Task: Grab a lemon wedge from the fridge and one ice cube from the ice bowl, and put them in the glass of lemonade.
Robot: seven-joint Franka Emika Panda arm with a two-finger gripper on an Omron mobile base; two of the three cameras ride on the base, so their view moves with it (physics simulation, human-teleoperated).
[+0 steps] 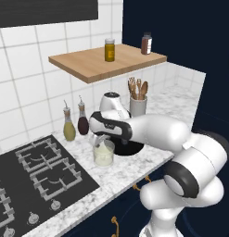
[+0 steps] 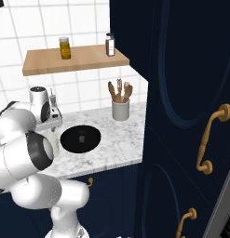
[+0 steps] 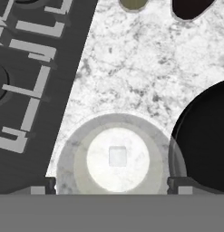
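The glass of lemonade [image 3: 117,156] sits directly below the gripper [image 3: 114,186], between the spread, released jaws, which hold nothing; a small pale ice cube [image 3: 117,156] lies at its centre. The ice bowl [image 3: 204,136] lies just beside the right jaw, the gas hob [image 3: 27,81] beyond the left one. The left base view adds the oil and vinegar bottles [image 1: 75,123] behind the glass; the right base view shows a cube [image 2: 81,138] in the bowl.
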